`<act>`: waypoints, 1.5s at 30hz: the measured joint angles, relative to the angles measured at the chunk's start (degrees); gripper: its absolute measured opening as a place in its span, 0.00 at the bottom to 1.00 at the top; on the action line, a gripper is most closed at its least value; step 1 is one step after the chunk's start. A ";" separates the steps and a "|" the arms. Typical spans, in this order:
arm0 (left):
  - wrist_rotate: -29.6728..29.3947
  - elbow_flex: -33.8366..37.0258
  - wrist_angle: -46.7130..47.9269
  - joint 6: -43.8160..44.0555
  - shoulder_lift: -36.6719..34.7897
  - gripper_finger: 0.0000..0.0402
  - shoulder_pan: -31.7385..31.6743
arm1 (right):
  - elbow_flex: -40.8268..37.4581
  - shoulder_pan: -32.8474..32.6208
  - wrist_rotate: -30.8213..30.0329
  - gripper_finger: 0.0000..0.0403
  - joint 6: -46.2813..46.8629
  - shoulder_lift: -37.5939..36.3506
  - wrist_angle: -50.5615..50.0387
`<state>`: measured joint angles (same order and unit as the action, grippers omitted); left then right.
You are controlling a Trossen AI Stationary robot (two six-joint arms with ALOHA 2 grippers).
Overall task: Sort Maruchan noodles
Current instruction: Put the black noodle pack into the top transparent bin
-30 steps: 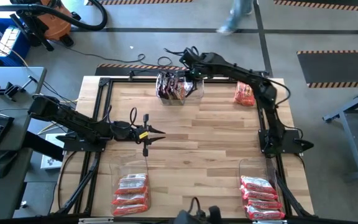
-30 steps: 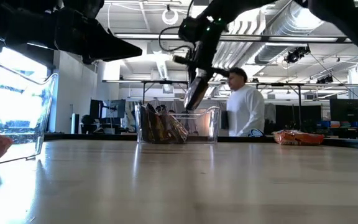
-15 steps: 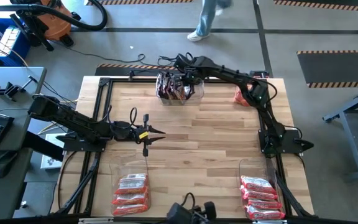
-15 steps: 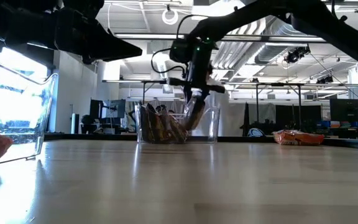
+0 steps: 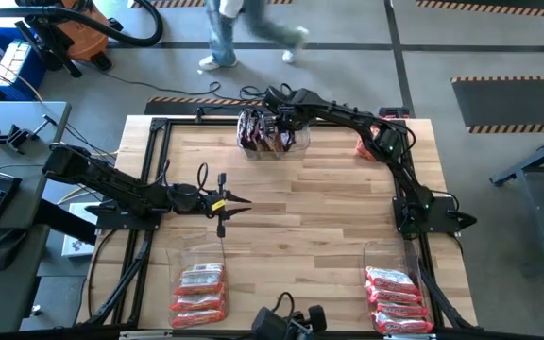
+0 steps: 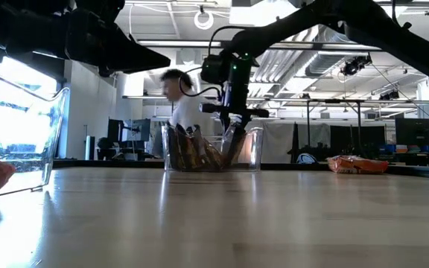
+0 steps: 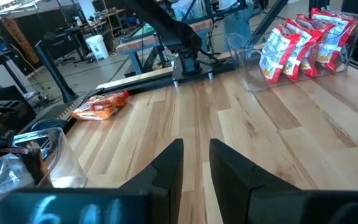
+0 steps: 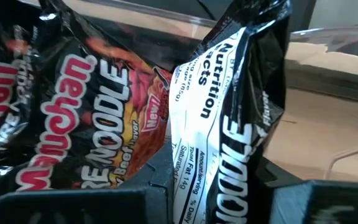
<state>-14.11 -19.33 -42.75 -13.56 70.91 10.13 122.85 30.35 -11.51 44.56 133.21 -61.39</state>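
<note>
A clear bin (image 5: 296,142) at the table's far middle holds several dark Maruchan packets (image 5: 256,132), which stand on edge in it (image 6: 192,152). My right gripper (image 5: 278,115) reaches down into this bin (image 6: 253,149), shut on one more dark packet (image 8: 229,112). One orange packet (image 5: 370,144) lies flat on the table at the far right. My left gripper (image 5: 242,200) waits over the table's left middle; its fingers (image 7: 166,165) stand a narrow gap apart with nothing between them. My right gripper pinches the dark packet between its two fingers at the packet's upper end (image 8: 219,180). It comes from above, slanting steeply down into the bin. The packet hangs below the fingers inside the bin, beside the other dark packets (image 8: 86,106), its printed back toward the wrist camera.
A clear bin with red-and-white packets (image 5: 199,288) stands at the near left. Another with similar packets (image 5: 395,297) stands at the near right. The black frame rails (image 5: 149,189) run along the table's edges. A person (image 6: 185,104) walks past behind the far edge.
My right gripper has come down from above the far bin into it, tipping steeper, with the dark packet still in its fingers. The packet now sits among the others in the bin. A person has walked leftward behind the table.
</note>
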 joint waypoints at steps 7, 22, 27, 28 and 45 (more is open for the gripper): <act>-0.01 0.00 -0.11 -0.01 0.00 0.17 0.00 | 0.00 0.02 1.22 0.20 -1.60 0.02 1.73; -0.02 0.00 -0.12 0.04 0.00 0.17 0.00 | 0.00 -1.44 4.76 0.39 -8.39 0.02 11.70; 0.00 0.00 -0.12 0.07 0.00 0.17 0.00 | 0.00 -1.39 4.92 0.40 -5.89 0.04 9.11; 0.00 0.00 -0.12 0.07 0.00 0.17 0.00 | 0.00 -1.38 4.92 0.40 -5.86 0.04 9.02; -0.02 0.00 -0.02 0.48 0.00 0.17 0.00 | 1.74 -1.42 4.77 0.40 -16.54 0.04 8.96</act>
<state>-14.13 -19.33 -42.76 -13.08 70.91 10.13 124.58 28.93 -6.74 28.02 133.25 -52.43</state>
